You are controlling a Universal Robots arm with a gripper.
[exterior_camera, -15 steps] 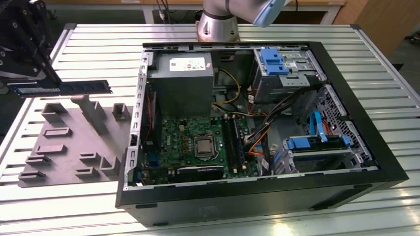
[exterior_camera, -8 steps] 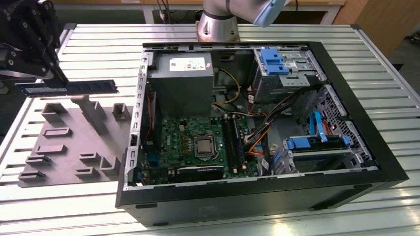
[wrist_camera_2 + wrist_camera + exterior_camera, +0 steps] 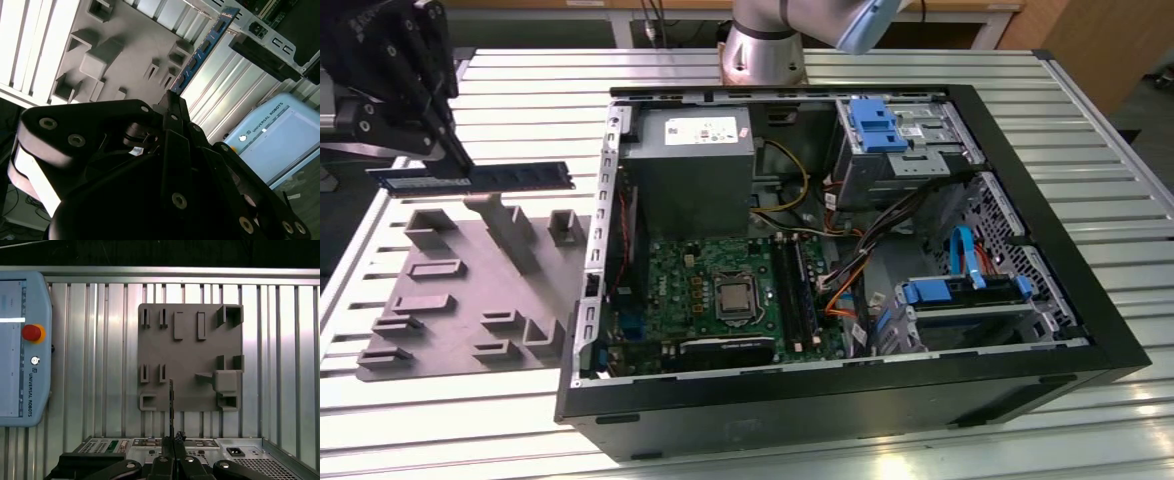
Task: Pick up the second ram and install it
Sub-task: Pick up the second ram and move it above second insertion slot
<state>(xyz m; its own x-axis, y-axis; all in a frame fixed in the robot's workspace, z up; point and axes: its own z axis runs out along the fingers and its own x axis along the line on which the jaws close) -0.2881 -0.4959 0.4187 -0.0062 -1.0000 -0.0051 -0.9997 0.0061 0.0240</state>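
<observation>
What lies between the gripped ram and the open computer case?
Bare table slats, in the exterior view; the second ram, in the end effector, ends short of the computer case.

- The second ram (image 3: 514,177) was blue with a row of dark chips.
- The gripper (image 3: 455,162) was black.
- The fixture plate (image 3: 454,300) was plain grey.
- The motherboard (image 3: 678,272) was green.
- The table (image 3: 520,78) was silver, ribbed in stripes.
- The pendant (image 3: 25,390) was pale blue, its button (image 3: 31,332) red.

Robotics lab: slatted aluminium bench (image 3: 547,95), teach pendant (image 3: 25,365), opened computer case (image 3: 854,412).
</observation>
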